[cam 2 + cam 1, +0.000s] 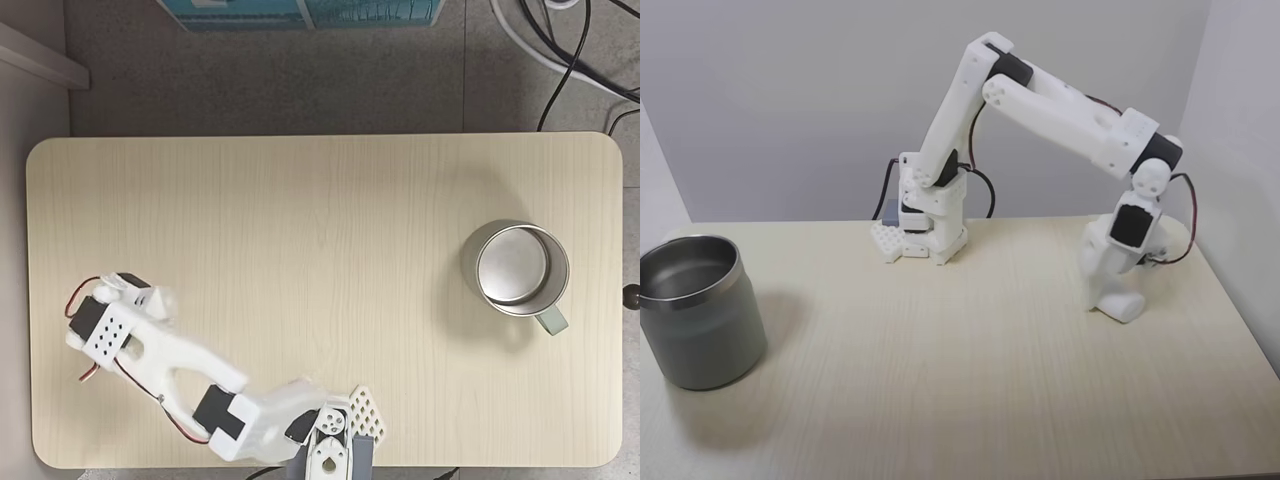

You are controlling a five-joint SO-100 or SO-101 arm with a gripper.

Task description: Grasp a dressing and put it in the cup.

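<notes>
Our pincer (1118, 300) was down near the desk's (300, 220) edge; we couldn't tell its grip. Any dressing would squash, so squeeze its middle gently.

One fixed camera stands low at table (970, 360) front edge, facing arm base (930, 225) and back wall, fairly close. Another fixed camera hangs overhead, looking straight down, farther off. Both share tabletop, arm, cup (700, 310).
</notes>
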